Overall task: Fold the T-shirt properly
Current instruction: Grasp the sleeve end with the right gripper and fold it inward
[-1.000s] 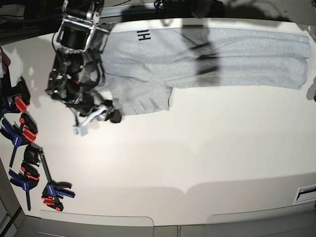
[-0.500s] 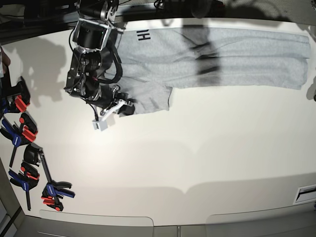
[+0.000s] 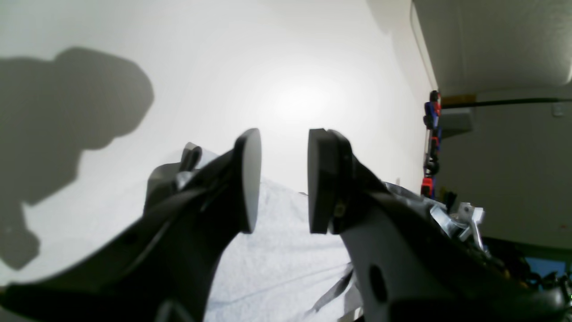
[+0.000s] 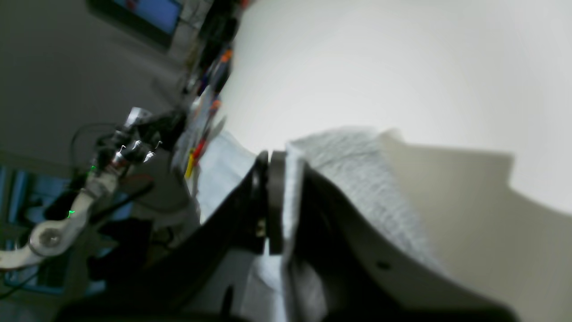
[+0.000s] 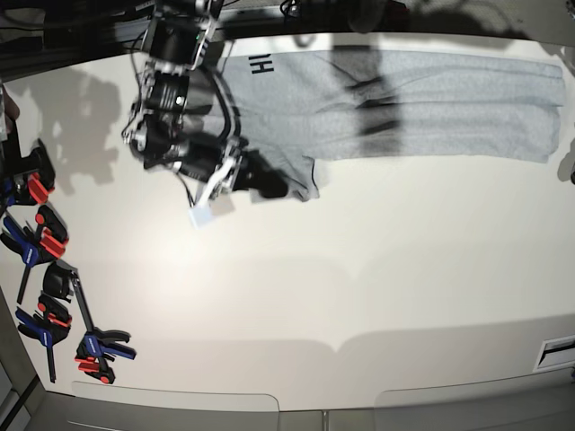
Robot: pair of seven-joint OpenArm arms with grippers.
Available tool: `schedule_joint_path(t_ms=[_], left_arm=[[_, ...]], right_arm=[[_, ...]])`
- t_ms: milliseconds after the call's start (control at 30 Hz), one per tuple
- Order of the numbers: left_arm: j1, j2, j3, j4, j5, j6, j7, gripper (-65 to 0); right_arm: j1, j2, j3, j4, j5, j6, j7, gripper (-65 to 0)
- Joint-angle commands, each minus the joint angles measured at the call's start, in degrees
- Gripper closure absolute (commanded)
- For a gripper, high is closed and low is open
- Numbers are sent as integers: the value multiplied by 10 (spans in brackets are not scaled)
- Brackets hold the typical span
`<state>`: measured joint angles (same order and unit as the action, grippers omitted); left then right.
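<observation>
The light grey T-shirt point(image 5: 422, 103) lies spread along the table's far edge, with black letters point(image 5: 260, 65) near its left end. In the base view my right gripper point(image 5: 269, 187) sits at the shirt's lower left flap, and a white tag point(image 5: 202, 215) dangles from the arm. In the right wrist view the right gripper point(image 4: 280, 157) is shut on a fold of the T-shirt point(image 4: 357, 174). My left gripper point(image 3: 284, 147) stands open with nothing between its pads, hovering over more T-shirt fabric point(image 3: 277, 268) and the white table point(image 3: 286, 67).
Several blue and red clamps point(image 5: 40, 242) lie along the table's left edge, with more point(image 5: 99, 346) toward the front. In the left wrist view the clamps point(image 3: 431, 134) show at the table's side. A slot point(image 5: 557, 350) sits at the front right.
My right gripper has shut on the shirt's lower left flap and moved right with it, pulling the fabric inward. The left gripper's opening is unchanged.
</observation>
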<state>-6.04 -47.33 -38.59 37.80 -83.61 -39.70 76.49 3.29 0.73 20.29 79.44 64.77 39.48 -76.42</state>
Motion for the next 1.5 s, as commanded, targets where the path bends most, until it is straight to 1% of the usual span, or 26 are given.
schedule_joint_path(t_ms=[0, 100, 200, 333, 433, 600, 700, 733, 800, 833, 867, 967, 1067, 1167, 1267, 1367, 1467], left_arm=[[-6, -19, -4, 9, -14, -3, -2, -166], [-6, -19, -4, 9, -14, -3, -2, -166], [-6, -19, -4, 9, -14, -3, -2, -166], [-6, -19, -4, 9, -14, -3, -3, -166], [-6, -19, -4, 9, -14, -3, -3, -166], [-6, -19, -4, 9, -14, -3, -7, -166], [-6, -19, -4, 9, -14, -3, -11, -166], [-6, -19, -4, 9, -14, -3, -11, -166], [-6, -19, -4, 9, -14, -3, -12, -166], [-6, -19, -4, 9, -14, -3, -12, -166], [-6, -19, -4, 9, -14, -3, -12, -166], [-5, -19, -4, 9, -14, -3, -11, -166], [4, -19, -4, 9, -14, -3, -11, -172], [33, -19, -4, 9, -14, -3, -12, -189], [72, -18, -11, 9, -14, -3, -18, -192], [111, -13, -42, 9, -14, -3, -29, -192], [144, -1, -95, 9, -14, -3, -30, -198]], right_arm=[[-7, -6, -1, 34, 30, 5, 2, 0], [-63, -22, -1, 103, 47, 5, -3, 0], [-113, -23, -2, 147, 47, 5, -3, 0], [-158, -23, -2, 158, 46, 5, -3, 0], [-177, -23, -2, 158, 46, 5, 0, 0], [-179, -23, -3, 158, 46, 5, 6, 0], [-179, -23, -14, 158, 46, 5, 6, 0], [-179, -23, -22, 158, 46, 5, 7, -25], [-179, -23, -42, 158, 46, 5, 19, -150], [-178, -23, -54, 158, 46, 5, 27, -186], [-176, -23, -66, 158, 46, 5, 34, -196], [-165, -23, -95, 158, 46, 5, 51, -196], [-143, -23, -106, 158, 46, 5, 50, -196], [-124, -23, -105, 158, 44, 5, 50, -196], [-113, -23, -105, 158, 44, 5, 48, -196], [-109, -23, -105, 158, 37, 5, 49, -196], [-109, -23, -105, 158, 14, 5, 55, -196]])
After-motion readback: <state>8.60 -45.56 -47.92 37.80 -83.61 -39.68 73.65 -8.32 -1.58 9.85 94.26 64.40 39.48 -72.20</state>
